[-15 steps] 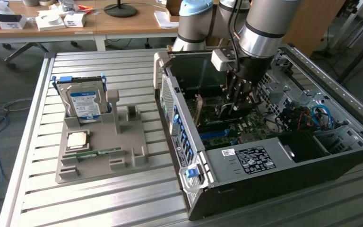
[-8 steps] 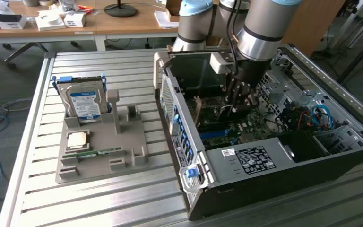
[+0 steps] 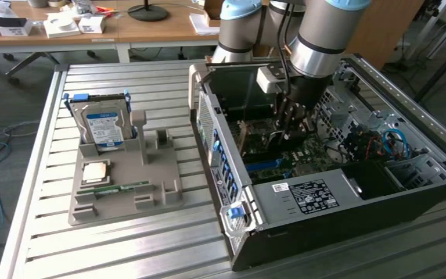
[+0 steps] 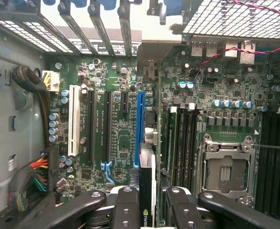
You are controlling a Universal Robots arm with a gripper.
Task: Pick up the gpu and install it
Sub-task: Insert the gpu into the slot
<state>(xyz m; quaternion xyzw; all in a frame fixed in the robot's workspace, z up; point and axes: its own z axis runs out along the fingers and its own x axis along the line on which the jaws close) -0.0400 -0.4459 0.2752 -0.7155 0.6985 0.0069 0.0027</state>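
Inside open black metal computer case (image 3: 223, 168), at 3 o'clock of grey plastic parts tray (image 3: 165, 192) in exterior view: gripper (image 4: 151, 202) clenched on gpu (image 4: 146, 181), thin dark-edged circuit card, edge-on along long blue motherboard slot (image 4: 140, 124). Pick-up done; seating judged unfinished, cannot confirm.

The arm (image 3: 316, 35) comes in from twelve o'clock in the exterior view, with its wrist pointing straight down toward six. The dark end effector (image 3: 289, 131) hangs vertical below it, its linked fingers (image 4: 125, 200) drawn partway together and pinching the gpu (image 4: 147, 181) edge-on.
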